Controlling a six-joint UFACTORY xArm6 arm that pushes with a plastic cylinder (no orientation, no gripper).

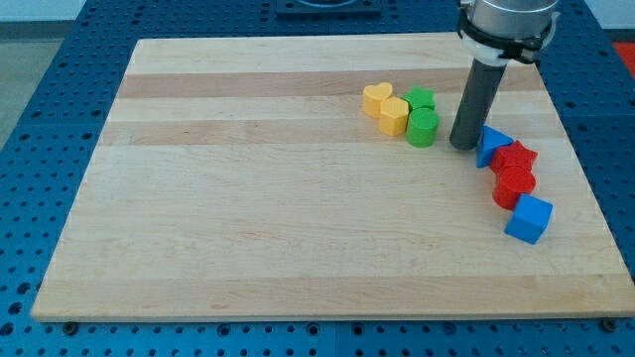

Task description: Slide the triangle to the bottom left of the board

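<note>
The blue triangle (492, 147) lies at the right of the wooden board (248, 218), at the top of a column of blocks. My tip (463, 145) rests on the board just left of the triangle, touching or nearly touching its left edge. Left of my tip stand a green cylinder (423, 128) and a green star-shaped block (421, 98). The rod rises from the tip toward the view's top right.
Two yellow blocks, one of them heart-shaped, sit left of the green ones. Below the triangle lie two red blocks (516, 157) (513, 185) and a blue cube (529, 218) near the board's right edge.
</note>
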